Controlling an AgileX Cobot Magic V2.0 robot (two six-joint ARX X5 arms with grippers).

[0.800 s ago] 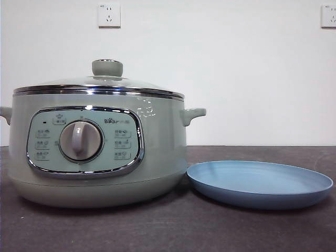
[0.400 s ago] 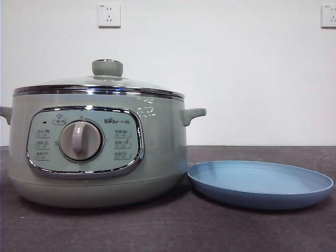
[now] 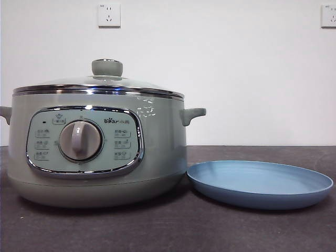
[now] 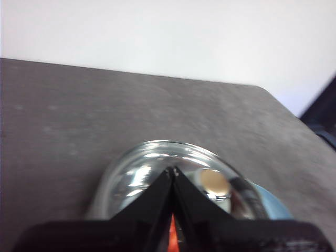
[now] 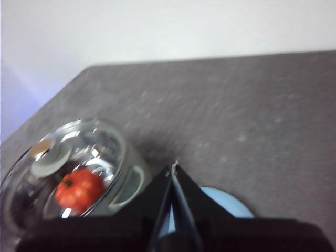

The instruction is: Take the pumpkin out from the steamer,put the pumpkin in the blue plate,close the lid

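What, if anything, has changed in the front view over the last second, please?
Nothing has visibly changed. The lid stays closed on the steamer, the blue plate lies bare beside it, and no arm has come into the front view. In the wrist views the pumpkin shows through the glass inside the pot, and both the left gripper and the right gripper are shut above the scene.

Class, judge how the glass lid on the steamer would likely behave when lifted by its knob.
The lid looks rigid, probably fragile, since it is glass. Its round knob appears smooth, so jaws might slip. The chrome rim suggests some weight, so it may tilt when lifted.
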